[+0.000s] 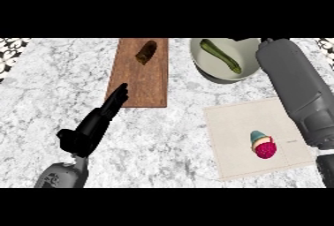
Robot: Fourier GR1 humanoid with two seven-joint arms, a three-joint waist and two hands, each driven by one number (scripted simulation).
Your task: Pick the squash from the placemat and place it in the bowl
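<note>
The counter (163,145) is white stone flecked with grey. The board (150,84) is reddish-brown with wood grain; the lump (146,52) on it is dark olive. The bowl (225,78) is pale grey-white, the squash (220,55) green with lighter streaks. The placemat (241,128) is plain beige; the item (263,146) on it is magenta, teal and tan. The left hand (91,128) is black, the right forearm (297,88) grey.

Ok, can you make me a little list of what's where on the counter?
squash: lying in the bowl
placemat: holds a pink-and-teal thing
wooden board: dark item on it
left hand: open, fingers straight, tips over the board's edge
right forearm: stretched beside the bowl
</note>
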